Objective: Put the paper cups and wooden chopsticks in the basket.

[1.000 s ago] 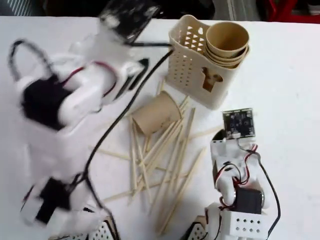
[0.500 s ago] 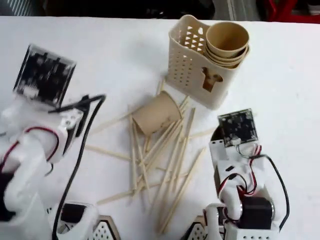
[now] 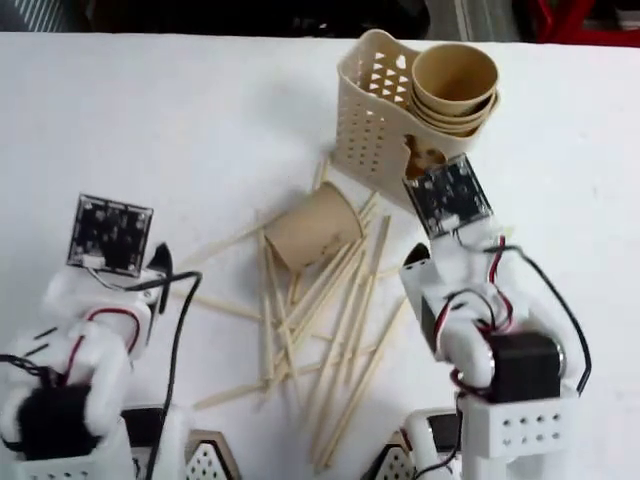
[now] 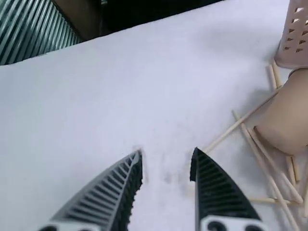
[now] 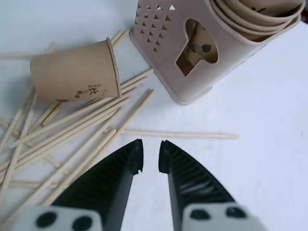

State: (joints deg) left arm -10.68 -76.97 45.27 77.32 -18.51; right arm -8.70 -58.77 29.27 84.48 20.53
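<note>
A beige basket (image 3: 378, 125) stands at the back of the table with stacked paper cups (image 3: 455, 80) in it. One paper cup (image 3: 313, 228) lies on its side just in front of the basket, on a scatter of wooden chopsticks (image 3: 322, 305). My left gripper (image 4: 167, 156) is open and empty over bare table, left of the lying cup (image 4: 284, 115). My right gripper (image 5: 150, 147) is open by a narrow gap with nothing in it. It hovers over the table in front of the basket (image 5: 163, 53), close to a single chopstick (image 5: 183, 135) and the lying cup (image 5: 72, 72).
The left arm (image 3: 85, 340) sits at the front left and the right arm (image 3: 480, 330) at the front right, its camera board against the basket's front. White table (image 3: 200, 120) lies bare at the back left and far right.
The left arm has swung back from beside the basket to the front left. The right arm has pushed forward toward the basket. The cup and chopsticks have not moved.
</note>
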